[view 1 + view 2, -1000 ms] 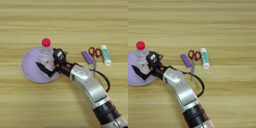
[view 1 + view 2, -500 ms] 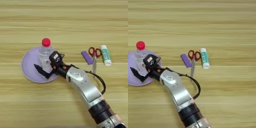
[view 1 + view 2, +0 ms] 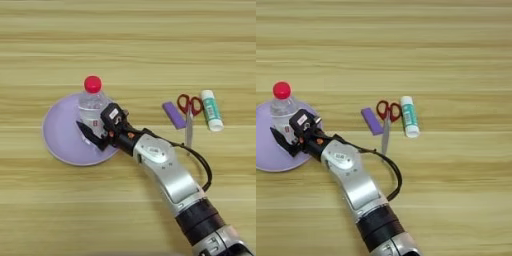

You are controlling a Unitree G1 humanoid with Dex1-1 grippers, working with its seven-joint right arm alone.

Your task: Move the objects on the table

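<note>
A clear plastic bottle (image 3: pixel 93 105) with a red cap stands upright on the round lilac plate (image 3: pixel 59 136) at the left. My right gripper (image 3: pixel 98 131) reaches in from the lower right and is closing on the bottle's lower body. One black finger (image 3: pixel 88 134) lies across the bottle's front; the other is hidden behind it. At the right, apart from the gripper, a small purple block (image 3: pixel 173 115), red-handled scissors (image 3: pixel 189 111) and a white glue stick (image 3: pixel 211 110) with a green label lie side by side on the wooden table (image 3: pixel 130 45).
My silver forearm (image 3: pixel 167 172) crosses the table diagonally from the bottom right, with a black cable (image 3: pixel 202 165) looping off its right side toward the scissors' blade tips.
The arm's elbow has swung left and the wrist has pushed in toward the bottle. The front finger has drawn in against the bottle's base. The bottle itself has stayed in place on the plate.
</note>
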